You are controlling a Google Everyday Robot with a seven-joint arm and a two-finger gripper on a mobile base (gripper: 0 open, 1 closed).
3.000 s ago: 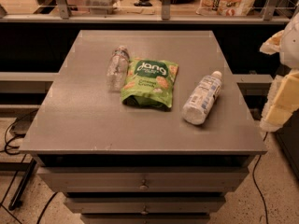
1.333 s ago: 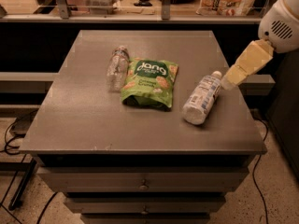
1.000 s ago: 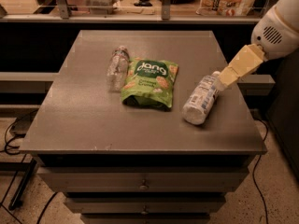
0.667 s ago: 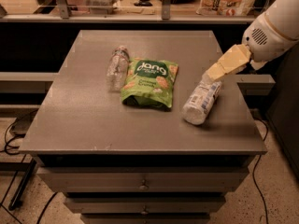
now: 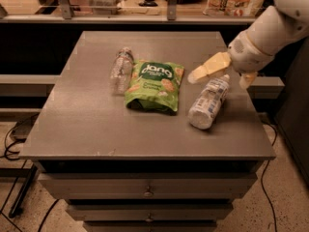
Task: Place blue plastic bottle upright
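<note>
Hovering w/ jaws spread, gripper [image 5: 218, 81] straddles cap end of blue plastic bottle [image 5: 207, 104], lying flat on worktop [image 5: 96, 124], R side.

Matte grey desk [image 5: 91, 129], grey drawer fronts below. Near the right edge lies the blue plastic bottle [image 5: 208, 103]: clear with a bluish tint, white cap, white label with faint bluish print. Over its cap end hangs the gripper [image 5: 217, 81], pale yellow fingers [image 5: 208, 69] on a white arm [image 5: 270, 30]. At mid-desk sits a bright green snack bag [image 5: 153, 86] with white lettering and tan crackers pictured. Left of it is a colourless clear bottle [image 5: 120, 70].
</note>
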